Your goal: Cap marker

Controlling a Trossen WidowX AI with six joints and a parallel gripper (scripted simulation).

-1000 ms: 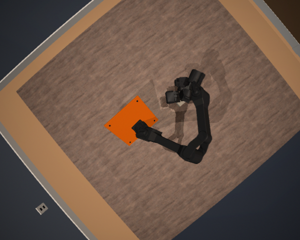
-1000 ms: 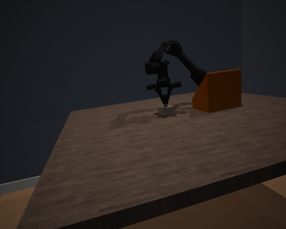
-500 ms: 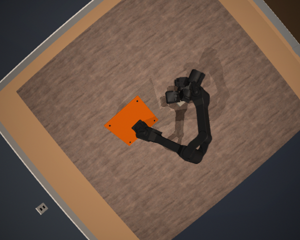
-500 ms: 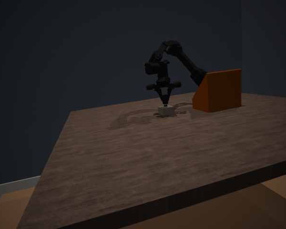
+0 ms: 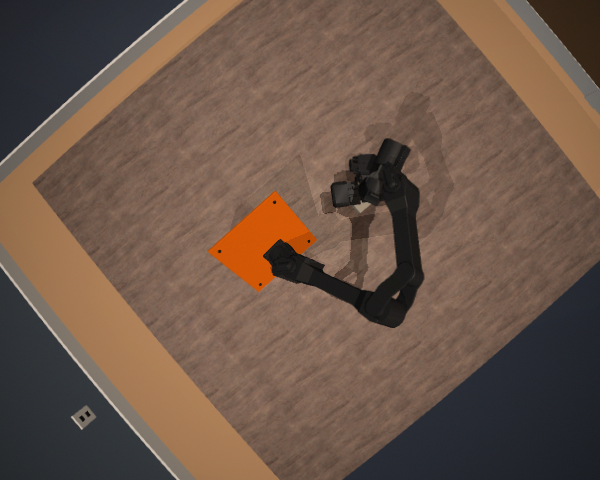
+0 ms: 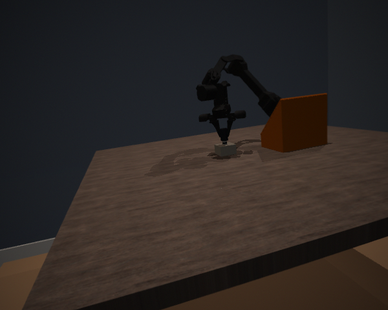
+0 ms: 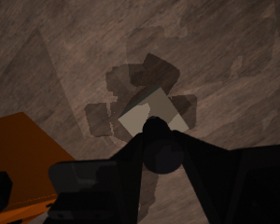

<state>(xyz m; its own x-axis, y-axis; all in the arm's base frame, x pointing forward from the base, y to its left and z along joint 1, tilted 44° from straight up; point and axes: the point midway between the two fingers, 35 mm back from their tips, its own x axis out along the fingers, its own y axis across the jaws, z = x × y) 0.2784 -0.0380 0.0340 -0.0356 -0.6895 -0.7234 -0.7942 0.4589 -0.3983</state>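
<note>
While clamped on the dark cap [image 7: 155, 127], claw [image 6: 224, 138] sits directly above holder block [image 6: 225, 148]; orange base [image 6: 296, 121] nearby, table [image 6: 220, 213] edges far.

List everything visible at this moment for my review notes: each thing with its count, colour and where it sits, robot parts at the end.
table: one, dark brown wood grain, carries everything else.
holder block: one, pale grey, on the table directly under the gripper, beside the orange mount.
cap: one, dark, held between the jaws right above the holder block; the marker beneath it is hidden from all views.
orange mount: one, orange wedge-shaped block on the table; the arm's base attaches to it.
small grey square: one, grey with two dark slots, on the dark wall beyond the table.
arm: one, black, rising from the mount and folding over toward the block.
gripper: one, black, pointing straight down, jaws shut on the cap.
</note>
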